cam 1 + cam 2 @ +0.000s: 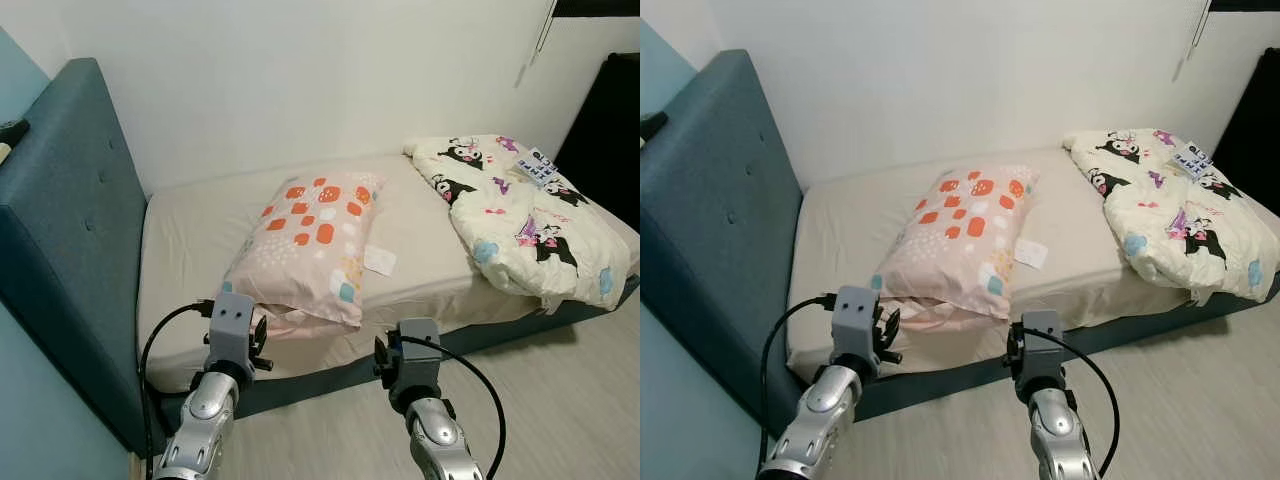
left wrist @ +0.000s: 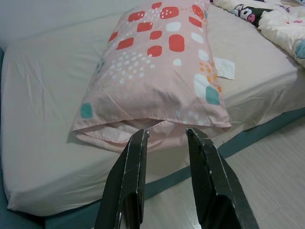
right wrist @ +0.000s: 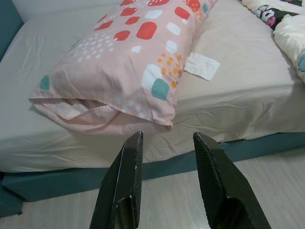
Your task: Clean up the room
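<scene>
Room: bedroom w/ white walls and pale wood-look floor (image 1: 560, 390); we stand at the long side of a bed, looking down on it.
Bed: low, teal base, beige fitted sheet (image 1: 190, 250) on the mattress; tall padded teal headboard (image 1: 70, 220) at our left.
Pillow: pink pillow (image 1: 310, 245) w/ orange, white and teal spots, lying lengthwise mid-bed, its open end overhanging the near mattress edge a little.
Paper: small white square paper (image 1: 380, 260) flat on the sheet, just beside the pillow's right side.
Quilt: cream quilt (image 1: 525, 215) w/ cartoon print, bunched at the foot end on our right, reaching the near edge.
Card: small blue-and-white printed card (image 1: 538, 166) on top of the quilt; text too small to read.
Dark object: tall black shape (image 1: 608, 130) against the wall past the foot of the bed; we can't tell what it is.
Left gripper: left gripper (image 2: 164, 143) raised in front of the bed, aimed at the pillow's near end; fingers parted by a narrow gap, nothing between them, not touching the pillow.
Right gripper: right gripper (image 3: 167, 143) beside it, over the floor near the bed edge, pointing at the pillow's near right corner; fingers apart, gap a bit wider, nothing held.
Cables: black cable (image 1: 150, 350) loops off each wrist.
</scene>
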You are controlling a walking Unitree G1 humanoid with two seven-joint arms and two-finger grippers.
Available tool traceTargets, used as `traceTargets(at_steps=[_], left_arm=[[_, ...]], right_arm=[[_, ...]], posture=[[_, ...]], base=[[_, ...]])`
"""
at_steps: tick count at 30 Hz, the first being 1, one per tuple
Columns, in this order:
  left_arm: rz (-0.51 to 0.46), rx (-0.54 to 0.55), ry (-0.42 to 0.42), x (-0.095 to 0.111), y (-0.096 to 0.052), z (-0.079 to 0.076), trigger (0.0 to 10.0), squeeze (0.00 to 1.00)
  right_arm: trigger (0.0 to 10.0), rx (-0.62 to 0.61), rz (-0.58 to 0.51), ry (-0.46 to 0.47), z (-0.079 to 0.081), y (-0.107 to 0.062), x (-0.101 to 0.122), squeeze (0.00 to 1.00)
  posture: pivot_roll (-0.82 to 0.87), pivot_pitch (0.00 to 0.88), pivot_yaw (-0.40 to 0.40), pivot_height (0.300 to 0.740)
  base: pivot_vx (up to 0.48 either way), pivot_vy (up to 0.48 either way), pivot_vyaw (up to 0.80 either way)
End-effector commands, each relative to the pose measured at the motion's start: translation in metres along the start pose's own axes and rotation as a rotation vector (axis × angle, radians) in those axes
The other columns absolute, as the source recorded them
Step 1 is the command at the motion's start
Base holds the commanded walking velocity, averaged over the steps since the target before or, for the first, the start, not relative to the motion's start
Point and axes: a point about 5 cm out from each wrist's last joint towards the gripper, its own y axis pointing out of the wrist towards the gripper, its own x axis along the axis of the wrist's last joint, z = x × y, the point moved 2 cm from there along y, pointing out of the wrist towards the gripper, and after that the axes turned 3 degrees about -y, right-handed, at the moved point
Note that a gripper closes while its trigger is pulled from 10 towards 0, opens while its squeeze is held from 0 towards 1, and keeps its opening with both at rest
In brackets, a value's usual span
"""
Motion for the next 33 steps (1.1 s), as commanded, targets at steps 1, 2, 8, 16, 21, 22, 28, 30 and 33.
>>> traceTargets(at_steps=[1, 2, 8, 16, 21, 22, 28, 30, 33], left_arm=[[0.004, 0.004, -0.002, -0.0006, -0.0010, 0.0032, 10.0, 0.00], [0.002, 0.004, -0.003, 0.0001, -0.0006, 0.0032, 10.0, 0.00], [-0.003, 0.002, -0.013, 0.0018, -0.0001, 0.0020, 10.0, 0.00], [-0.003, 0.003, -0.013, 0.0009, -0.0024, 0.0022, 10.0, 0.00], [-0.005, 0.004, -0.015, 0.0010, -0.0029, 0.0026, 10.0, 0.00], [-0.005, 0.004, -0.015, 0.0010, -0.0029, 0.0026, 10.0, 0.00], [-0.010, 0.000, -0.016, 0.0028, -0.0014, 0.0017, 10.0, 0.00], [-0.011, -0.001, -0.016, 0.0030, -0.0011, 0.0018, 10.0, 0.00], [-0.012, -0.002, -0.016, 0.0033, -0.0007, 0.0016, 10.0, 0.00]], right_arm=[[10.0, 0.000, 0.013, 0.008, 0.0007, 0.0005, -0.0015, 0.00], [10.0, 0.000, 0.011, 0.008, 0.0006, 0.0009, -0.0009, 0.00], [10.0, 0.002, 0.004, 0.007, 0.0002, 0.0026, 0.0022, 0.00], [10.0, 0.009, 0.006, 0.004, 0.0011, 0.0010, 0.0012, 0.00], [10.0, 0.013, 0.008, 0.002, 0.0018, 0.0009, 0.0008, 0.00], [10.0, 0.013, 0.008, 0.002, 0.0018, 0.0009, 0.0008, 0.00], [10.0, 0.014, 0.005, 0.001, 0.0015, 0.0026, 0.0023, 0.00], [10.0, 0.014, 0.005, -0.001, 0.0016, 0.0029, 0.0024, 0.00], [10.0, 0.015, 0.003, -0.002, 0.0015, 0.0034, 0.0031, 0.00]], posture=[[-0.01, 0.072, -0.006, 0.738], [-0.01, 0.070, -0.007, 0.738], [-0.01, 0.074, -0.013, 0.738], [0.00, 0.075, -0.018, 0.738], [-0.01, 0.072, -0.021, 0.738], [-0.01, 0.072, -0.021, 0.738], [-0.01, 0.062, -0.020, 0.738], [-0.01, 0.058, -0.020, 0.738], [-0.01, 0.055, -0.020, 0.738]], base=[[0.000, 0.000, 0.00], [0.255, 0.000, 0.00], [0.276, 0.000, 0.00], [0.297, 0.000, 0.00], [0.298, 0.000, 0.00], [0.300, 0.000, 0.00], [0.297, 0.000, 0.00], [0.296, 0.000, 0.00], [0.299, 0.000, 0.00]])
